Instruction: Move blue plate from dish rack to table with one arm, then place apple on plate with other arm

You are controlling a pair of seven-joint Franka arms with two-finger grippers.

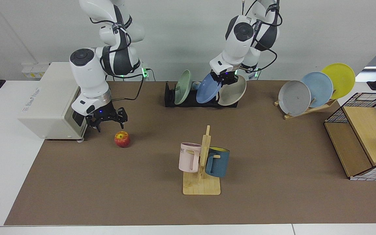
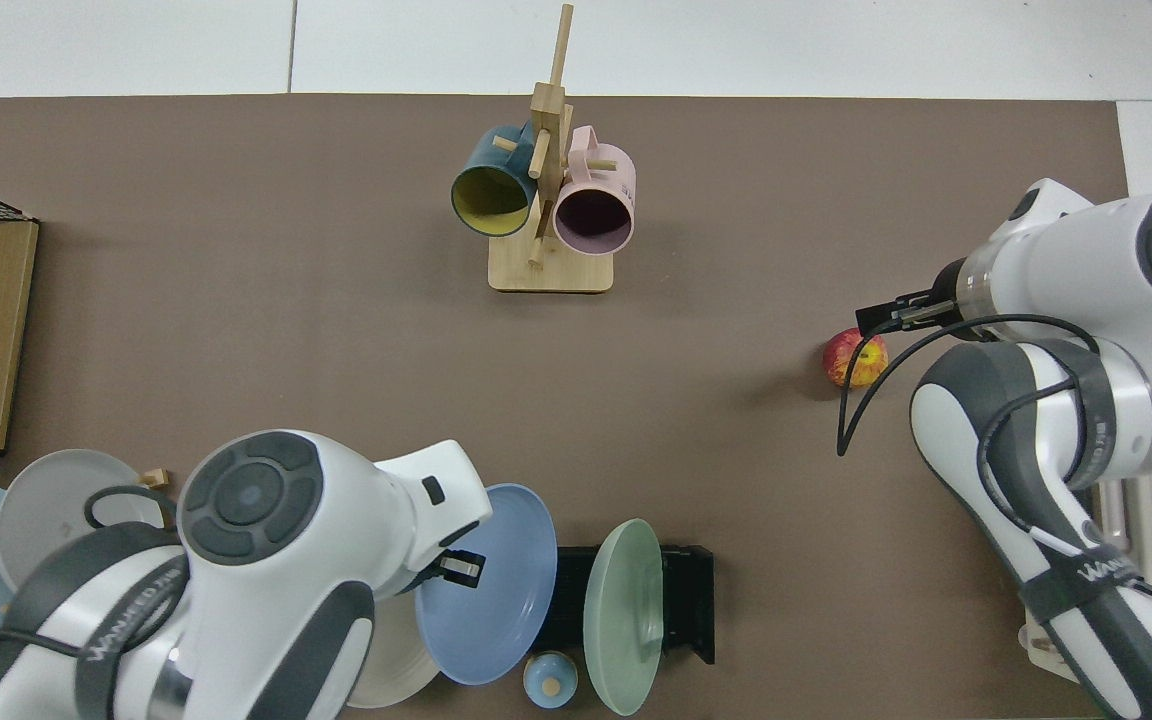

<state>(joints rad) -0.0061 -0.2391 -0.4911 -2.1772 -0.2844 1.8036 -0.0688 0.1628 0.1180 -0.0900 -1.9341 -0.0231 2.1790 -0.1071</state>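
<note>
The blue plate (image 1: 207, 89) hangs tilted above the black dish rack (image 1: 193, 99), lifted out of its slot. My left gripper (image 1: 222, 78) is shut on the plate's upper rim. From above, the blue plate (image 2: 491, 590) hangs over the dish rack (image 2: 686, 605), and the left gripper (image 2: 458, 568) is mostly under the arm. The apple (image 1: 122, 139) rests on the brown mat of the table (image 1: 273, 156). My right gripper (image 1: 107, 120) hovers open just behind and to the left of the apple, not touching it. In the top view the apple (image 2: 854, 358) lies just under the right gripper (image 2: 881, 318).
A green plate (image 1: 182, 87) and a beige plate (image 1: 233, 90) stay in the black rack. A toaster oven (image 1: 49, 101) stands close to the left of the right gripper. A mug stand (image 1: 202, 163) is mid-mat. A wooden rack with three plates (image 1: 315, 89) and a wire box (image 1: 364, 133) stand at the right.
</note>
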